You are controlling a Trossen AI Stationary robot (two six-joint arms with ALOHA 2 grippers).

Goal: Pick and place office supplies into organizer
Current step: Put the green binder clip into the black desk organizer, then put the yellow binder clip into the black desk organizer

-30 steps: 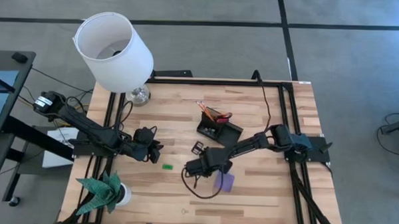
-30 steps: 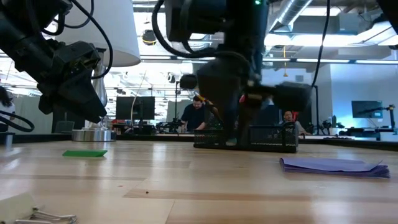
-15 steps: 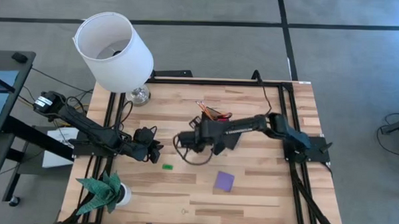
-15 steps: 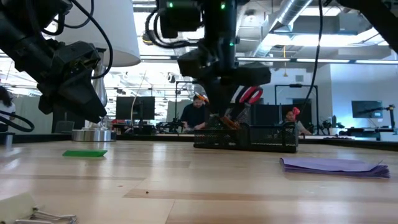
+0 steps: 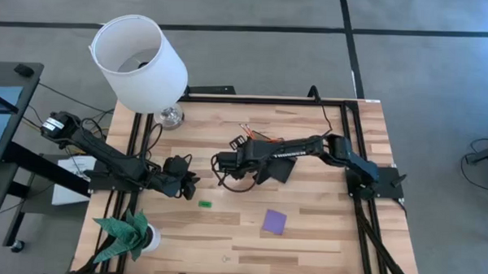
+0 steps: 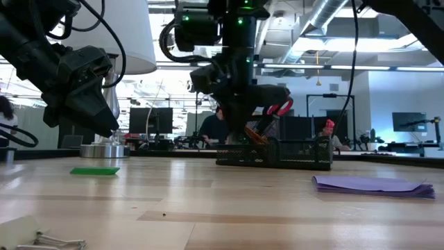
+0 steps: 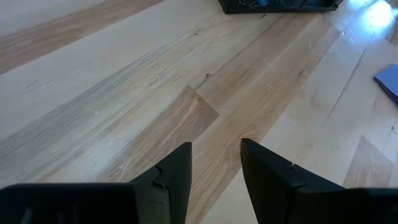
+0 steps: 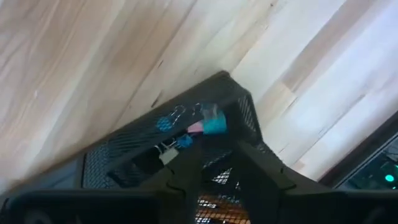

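Observation:
The black mesh organizer (image 8: 124,155) stands mid-table, with red-handled scissors (image 6: 280,107) and orange pencils (image 5: 256,136) sticking up from its back section. My right gripper (image 8: 214,169) hovers just above the organizer's end compartment, where small blue and pink clips (image 8: 202,121) lie. Its fingers are open and nothing shows between them. The purple note pad (image 5: 274,222) and the green piece (image 5: 204,204) lie flat on the wood. My left gripper (image 7: 216,168) waits open over bare table at the left (image 5: 181,177).
A white lamp (image 5: 139,62) stands at the far left corner and a green paper plant (image 5: 127,235) at the near left. A metal binder clip (image 6: 59,242) lies near the front edge. Black rails (image 5: 351,157) run along both table sides. People sit in the room behind.
My right gripper has risen from beside the purple note pad and swung toward the table's far edge and a little left. It now stands over the organizer. The note pad has stayed where it was.

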